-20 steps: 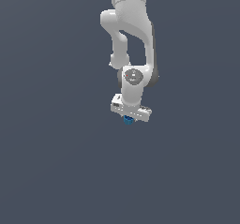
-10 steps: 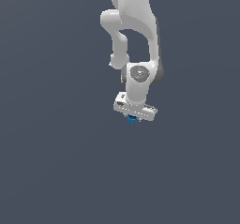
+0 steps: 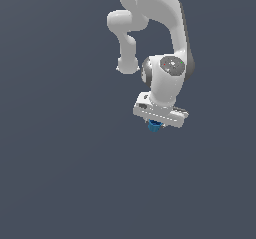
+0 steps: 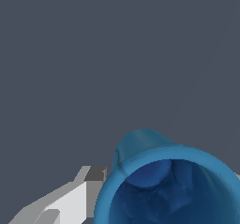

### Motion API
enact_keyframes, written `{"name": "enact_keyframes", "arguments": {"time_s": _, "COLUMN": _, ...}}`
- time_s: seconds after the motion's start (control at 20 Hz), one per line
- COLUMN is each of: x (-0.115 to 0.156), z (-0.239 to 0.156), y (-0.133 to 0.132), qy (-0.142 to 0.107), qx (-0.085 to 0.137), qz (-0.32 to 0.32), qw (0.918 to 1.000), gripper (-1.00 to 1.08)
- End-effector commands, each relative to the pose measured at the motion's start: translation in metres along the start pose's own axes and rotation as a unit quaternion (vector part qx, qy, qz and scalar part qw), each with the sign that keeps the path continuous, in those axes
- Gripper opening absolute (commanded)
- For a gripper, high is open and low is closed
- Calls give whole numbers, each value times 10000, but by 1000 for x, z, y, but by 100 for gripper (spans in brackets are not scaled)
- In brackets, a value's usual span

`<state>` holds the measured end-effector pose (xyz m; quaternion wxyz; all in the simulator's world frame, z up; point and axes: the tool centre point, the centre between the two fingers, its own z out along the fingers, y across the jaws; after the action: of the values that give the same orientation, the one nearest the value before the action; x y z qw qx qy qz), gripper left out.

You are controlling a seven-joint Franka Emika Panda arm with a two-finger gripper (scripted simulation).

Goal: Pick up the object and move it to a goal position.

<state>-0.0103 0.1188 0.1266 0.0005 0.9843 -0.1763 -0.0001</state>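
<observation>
The small bright blue cup (image 3: 154, 126) sits right under my white gripper (image 3: 155, 125) in the exterior view, mostly hidden by the hand. In the wrist view the blue cup (image 4: 168, 181) fills the near part of the picture, its dark hollow top facing the camera, with one grey-white finger (image 4: 70, 199) pressed against its side. The other finger is hidden behind the cup. The gripper is shut on the cup and holds it above the plain grey ground.
The white arm (image 3: 165, 43) reaches down from the top of the exterior view. Around it is only a uniform dark grey surface (image 3: 60, 173) with no other objects or edges visible.
The gripper with the blue cup has moved toward the exterior view's right and slightly up over the last second. The hold on the cup is unchanged.
</observation>
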Motion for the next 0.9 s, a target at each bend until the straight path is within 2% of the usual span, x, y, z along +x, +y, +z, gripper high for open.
{"name": "enact_keyframes", "arguments": {"time_s": 0.0, "x": 3, "z": -21, "y": -18, "qy": 5, "qx": 1, "qz": 1, "qw": 10000, "gripper": -100}}
{"name": "enact_keyframes", "arguments": {"time_s": 0.5, "x": 17, "z": -91, "y": -84, "qy": 5, "qx": 1, "qz": 1, "qw": 10000, "gripper": -100}}
{"name": "enact_keyframes", "arguments": {"time_s": 0.85, "x": 24, "z": -119, "y": -112, "qy": 2, "qx": 3, "qz": 3, "qw": 10000, "gripper": -100}}
